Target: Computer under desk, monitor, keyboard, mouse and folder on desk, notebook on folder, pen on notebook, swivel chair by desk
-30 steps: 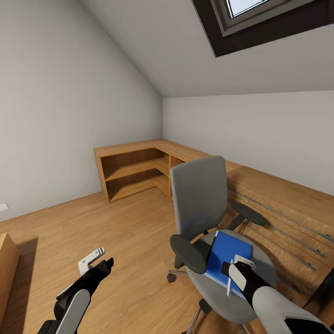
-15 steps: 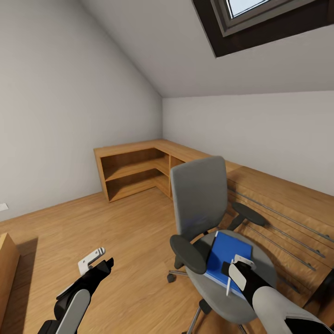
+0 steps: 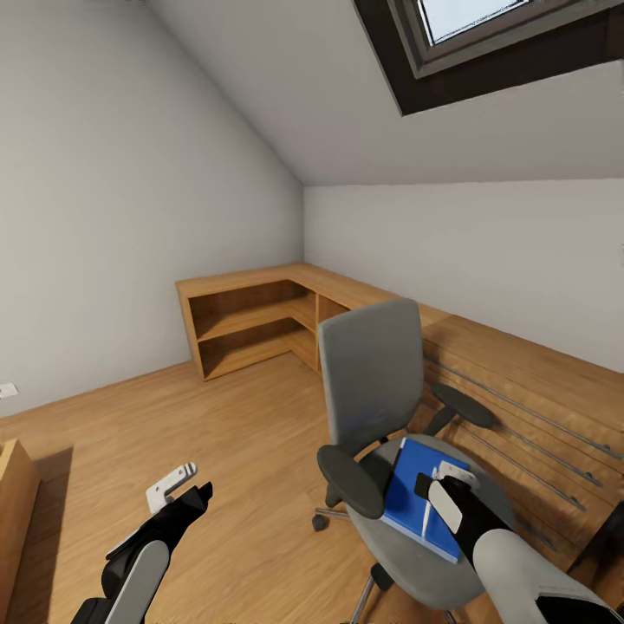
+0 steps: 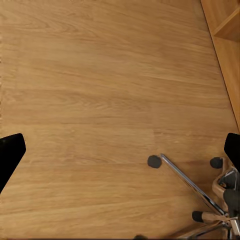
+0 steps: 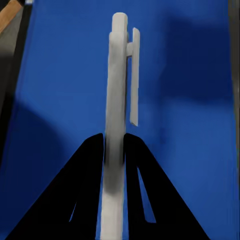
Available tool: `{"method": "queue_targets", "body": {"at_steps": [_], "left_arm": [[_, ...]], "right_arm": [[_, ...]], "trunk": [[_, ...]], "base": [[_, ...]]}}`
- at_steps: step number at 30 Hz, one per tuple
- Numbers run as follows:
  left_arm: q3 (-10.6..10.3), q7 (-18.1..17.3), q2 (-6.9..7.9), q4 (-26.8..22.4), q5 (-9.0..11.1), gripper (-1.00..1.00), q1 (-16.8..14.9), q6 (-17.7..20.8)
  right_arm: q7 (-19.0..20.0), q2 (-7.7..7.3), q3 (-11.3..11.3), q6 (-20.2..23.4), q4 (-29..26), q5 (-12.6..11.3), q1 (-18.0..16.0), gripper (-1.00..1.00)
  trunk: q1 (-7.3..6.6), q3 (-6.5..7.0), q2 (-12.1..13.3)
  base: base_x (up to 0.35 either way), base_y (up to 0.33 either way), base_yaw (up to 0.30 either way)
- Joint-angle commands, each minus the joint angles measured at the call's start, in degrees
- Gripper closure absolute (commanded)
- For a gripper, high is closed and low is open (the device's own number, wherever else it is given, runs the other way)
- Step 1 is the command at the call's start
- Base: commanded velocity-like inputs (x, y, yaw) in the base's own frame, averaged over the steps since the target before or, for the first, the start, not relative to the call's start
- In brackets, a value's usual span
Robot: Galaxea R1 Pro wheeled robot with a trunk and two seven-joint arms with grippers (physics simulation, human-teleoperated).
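The grey swivel chair (image 3: 371, 373) stands on the wood floor at the right, with the blue folder (image 3: 403, 498) lying flat on its seat. My right gripper (image 3: 444, 492) hovers over the folder, shut on a white pen (image 3: 428, 511). In the right wrist view the pen (image 5: 119, 75) sticks out between the black fingers of that gripper (image 5: 114, 150), above the folder (image 5: 55, 75). My left gripper (image 3: 184, 490) hangs over bare floor left of the chair, open and holding nothing; its tips (image 4: 120, 155) sit far apart. The chair's chrome base (image 4: 200, 192) shows beside it.
A low light-wood corner cabinet with shelves (image 3: 251, 316) stands against the far wall and continues as a wood run (image 3: 520, 381) along the right wall behind the chair. Another wood piece (image 3: 12, 498) is at the left edge. Open floor (image 3: 225, 416) lies to the left.
The head view has shifted a little. My right gripper has lifted the pen slightly above the folder. The left arm has not moved.
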Motion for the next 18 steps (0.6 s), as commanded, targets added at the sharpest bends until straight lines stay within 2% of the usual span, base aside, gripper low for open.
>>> {"method": "queue_targets", "body": {"at_steps": [1, 5, 9, 11, 12, 13, 14, 18], "left_arm": [[-0.1, 0.5, 0.05, -0.1, 0.4, -1.00, 0.0, 0.1], [-0.2, 0.5, 0.04, 0.0, 0.5, -1.00, 0.0, 0.1], [-1.7, 0.5, 0.06, 0.2, 0.5, -1.00, 0.0, 0.1], [-3.6, 0.6, 0.07, 0.3, 0.5, -1.00, 0.0, 0.0], [-6.0, 0.6, 0.08, 1.0, 0.5, -1.00, 0.0, 0.0], [-6.6, 0.6, 0.09, 1.2, 0.6, -1.00, 0.0, 0.0], [-8.5, 0.6, 0.11, 2.4, 0.5, -1.00, 0.0, 0.0], [-9.6, 0.6, 0.10, 3.0, 0.5, -1.00, 0.0, 0.0]], "right_arm": [[-0.3, -0.01, -0.1, 0.4, -1.0, -0.6, 0.1, 1.00], [-0.3, -0.15, -0.1, 2.8, -6.3, -0.6, 1.2, 1.00], [-0.7, -0.91, -0.3, 7.8, -16.1, -0.7, 4.8, 1.00], [-2.1, -1.34, -1.1, 12.1, -27.5, -0.8, 9.7, 1.00], [-4.4, -1.34, -2.6, 15.7, -39.4, -0.8, 15.3, 1.00], [-5.0, -1.31, -2.9, 16.6, -42.1, -0.8, 16.5, 1.00], [-6.4, -1.24, -3.5, 20.1, -50.5, -0.9, 20.3, 1.00], [-7.1, -1.15, -3.9, 23.2, -55.2, -0.9, 22.2, 1.00]], "trunk": [[-0.25, 0.12, 0.4], [-1.13, 0.84, 2.0], [-2.00, 1.56, 3.6], [-2.44, 1.92, 4.4], [-2.66, 2.10, 4.8], [-2.88, 2.28, 5.2], [-3.10, 2.45, 5.6], [-3.98, 3.17, 7.2]], "base": [[-0.192, 0.000, 0.000], [-0.266, -0.019, 0.000], [-0.311, -0.053, 0.000], [-0.325, -0.049, 0.000], [-0.317, -0.017, 0.000], [-0.297, -0.013, 0.000], [-0.151, -0.005, 0.000], [-0.082, -0.003, 0.000]]}}
